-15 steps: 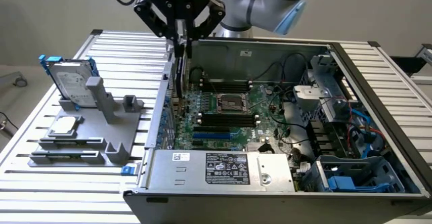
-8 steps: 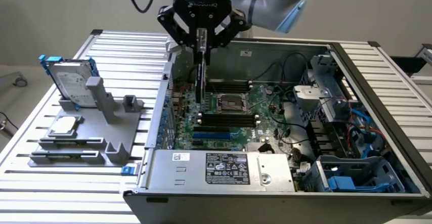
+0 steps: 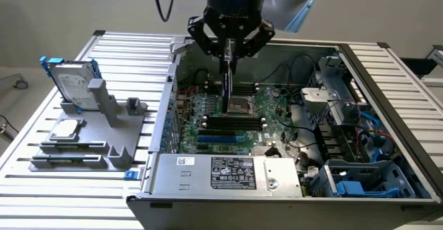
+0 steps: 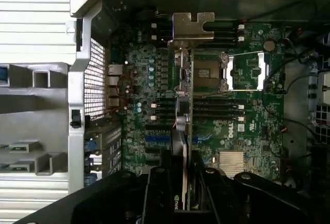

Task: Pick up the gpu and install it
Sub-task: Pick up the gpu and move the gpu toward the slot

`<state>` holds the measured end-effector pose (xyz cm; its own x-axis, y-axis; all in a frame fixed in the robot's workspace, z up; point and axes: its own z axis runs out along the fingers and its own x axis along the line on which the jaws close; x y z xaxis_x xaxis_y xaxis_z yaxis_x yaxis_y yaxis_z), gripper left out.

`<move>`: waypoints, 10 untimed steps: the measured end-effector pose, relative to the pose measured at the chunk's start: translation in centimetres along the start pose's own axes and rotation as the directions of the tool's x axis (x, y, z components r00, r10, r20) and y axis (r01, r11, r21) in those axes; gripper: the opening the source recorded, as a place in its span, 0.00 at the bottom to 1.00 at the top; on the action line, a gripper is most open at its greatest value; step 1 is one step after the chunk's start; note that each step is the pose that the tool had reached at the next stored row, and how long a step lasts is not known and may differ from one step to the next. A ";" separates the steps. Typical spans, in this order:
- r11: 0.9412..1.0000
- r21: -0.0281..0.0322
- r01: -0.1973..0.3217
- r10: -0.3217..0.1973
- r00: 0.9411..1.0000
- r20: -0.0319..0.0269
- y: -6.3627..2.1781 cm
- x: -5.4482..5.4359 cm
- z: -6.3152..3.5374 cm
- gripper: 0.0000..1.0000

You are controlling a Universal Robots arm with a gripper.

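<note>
Clamped on the gpu (image 3: 227,84), the gripper (image 3: 230,51) hangs over the open computer case (image 3: 163,110) with its black fingers (image 3: 202,43) pressed in from both sides of the card's upper end. The card points straight down, thin edge toward me, so from the exterior view it reads as little more than a dark strip and I can't make out either face. Its lower end sits in front of the motherboard (image 3: 277,121), near the processor socket (image 3: 244,104); whether it touches anything down there I cannot tell.

From the wrist view the gripper (image 4: 181,198) is a black mass cut off by the frame edge, and the gpu (image 4: 183,126) runs away from it edge-on, ending in its silver metal bracket (image 4: 193,28). The card covers a strip of the motherboard (image 4: 247,105) and part of the socket (image 4: 209,72) beyond it. The slots under the gripper are hidden.

Further out, the labelled power supply (image 3: 232,172) blocks the near part of the case floor. On the slatted table (image 3: 132,45), on the exterior view's left, a gray rack (image 3: 114,117) holds a hard drive (image 3: 72,84) in a blue frame, standing upright, and a small square silver chip (image 3: 66,130) lying flat.
</note>
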<state>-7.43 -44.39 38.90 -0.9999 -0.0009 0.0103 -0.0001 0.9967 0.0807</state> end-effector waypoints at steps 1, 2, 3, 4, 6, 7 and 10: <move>1.000 0.000 0.000 0.000 1.000 0.000 -0.01 -0.4 0.18 0.26; 1.000 0.001 0.000 0.000 1.000 0.000 -0.02 -0.9 0.35 0.26; 1.000 0.001 0.000 0.000 1.000 0.000 -0.02 -1.4 0.53 0.26; 1.000 0.002 0.000 0.000 1.000 0.000 -0.03 -1.8 0.71 0.26; 1.000 0.002 0.000 0.000 1.000 0.000 -0.05 -2.7 1.07 0.26; 1.000 0.002 0.000 0.000 1.000 0.000 -0.05 -3.2 1.25 0.26; 1.000 0.002 0.000 0.000 1.000 0.000 -0.05 -4.6 1.78 0.26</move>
<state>-2.88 -44.30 37.07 -0.9999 -0.0008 0.0102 0.0000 0.9969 0.0785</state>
